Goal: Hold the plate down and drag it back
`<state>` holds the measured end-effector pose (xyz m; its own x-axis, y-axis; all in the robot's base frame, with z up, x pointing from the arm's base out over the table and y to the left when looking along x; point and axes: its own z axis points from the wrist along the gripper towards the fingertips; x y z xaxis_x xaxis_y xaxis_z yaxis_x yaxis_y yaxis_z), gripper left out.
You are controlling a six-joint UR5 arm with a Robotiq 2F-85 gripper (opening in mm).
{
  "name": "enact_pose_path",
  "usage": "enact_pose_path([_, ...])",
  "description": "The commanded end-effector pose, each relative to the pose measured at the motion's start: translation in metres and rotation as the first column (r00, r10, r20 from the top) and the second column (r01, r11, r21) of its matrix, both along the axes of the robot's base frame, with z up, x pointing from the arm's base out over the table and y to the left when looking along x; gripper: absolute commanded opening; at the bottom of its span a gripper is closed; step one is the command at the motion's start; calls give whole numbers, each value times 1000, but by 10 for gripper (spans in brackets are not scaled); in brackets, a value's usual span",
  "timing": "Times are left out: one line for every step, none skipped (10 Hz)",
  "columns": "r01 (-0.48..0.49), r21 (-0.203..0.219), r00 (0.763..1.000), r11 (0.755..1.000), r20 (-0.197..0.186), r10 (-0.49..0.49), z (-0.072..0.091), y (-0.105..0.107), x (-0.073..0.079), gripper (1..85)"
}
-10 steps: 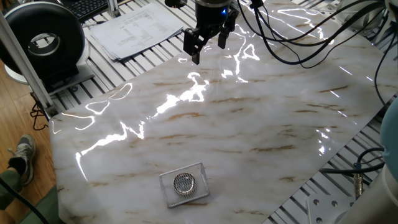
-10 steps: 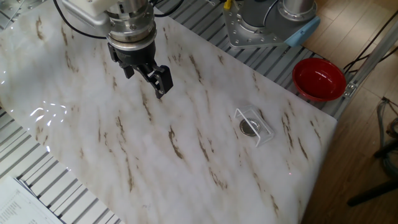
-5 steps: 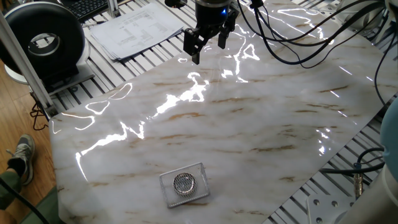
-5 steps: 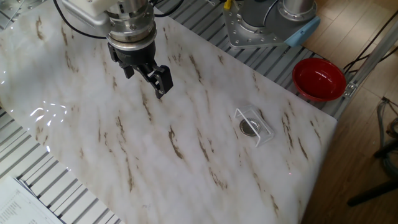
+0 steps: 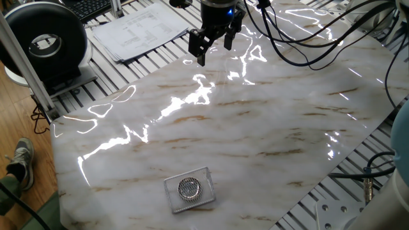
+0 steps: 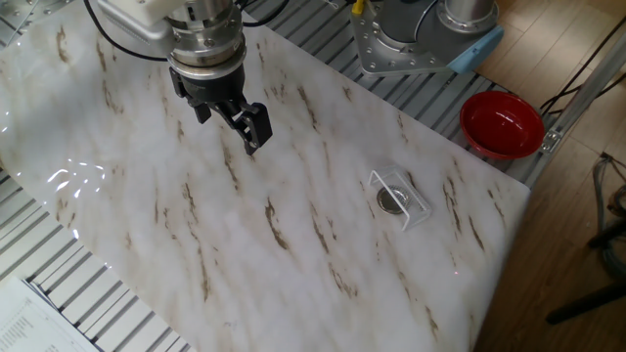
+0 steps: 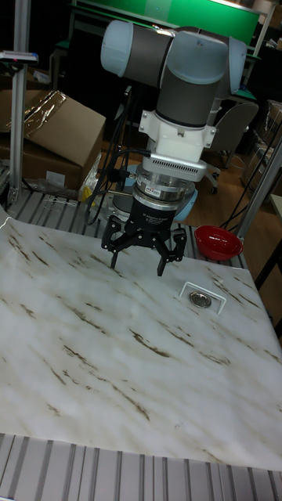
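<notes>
While the gripper [image 7: 137,262] hung with jaws spread wide and empty, the plate [image 5: 188,186] lay well apart from them in a clear box [image 5: 206,191], untouched; pressing down and dragging back were both yet to do.

Place: pretty clearly a robotics lab, nothing homey here
Bench: a slotted aluminium table [image 5: 339,191] is covered with a marble-print sheet [image 5: 255,128]
Robot: an industrial arm [image 7: 188,70] is seen at the top of the tall view
Desk stuff: printed papers [image 5: 137,29] and a keyboard [image 5: 89,7] are parked upper left
Storage: a cardboard box [image 7: 59,129] is left at mid-left
</notes>
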<state>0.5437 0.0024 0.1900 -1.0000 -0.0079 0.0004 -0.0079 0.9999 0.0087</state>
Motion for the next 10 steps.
enact_pose_path([-112, -26, 994, 993, 2, 112, 0, -4, 1, 20])
enact_pose_path([-111, -31, 994, 993, 1, 111, 0, -5, 1, 20])
enact_pose_path([-111, -31, 994, 993, 0, 111, 0, -5, 0, 20])
enact_pose_path([-112, -31, 994, 993, 0, 112, 0, -5, 0, 20])
enact_pose_path([-112, -29, 994, 993, 0, 112, -1, -5, 0, 20])
enact_pose_path([-112, -29, 994, 993, 1, 112, -1, -6, 0, 20])
enact_pose_path([-112, -28, 994, 993, 1, 112, -1, -5, 0, 17])
enact_pose_path([-112, -27, 994, 993, 3, 112, -1, -5, 0, 17])
enact_pose_path([-112, -25, 994, 993, 3, 112, -1, -5, 0, 17])
enact_pose_path([-109, -22, 994, 994, 5, 109, -1, -4, 1, 17])
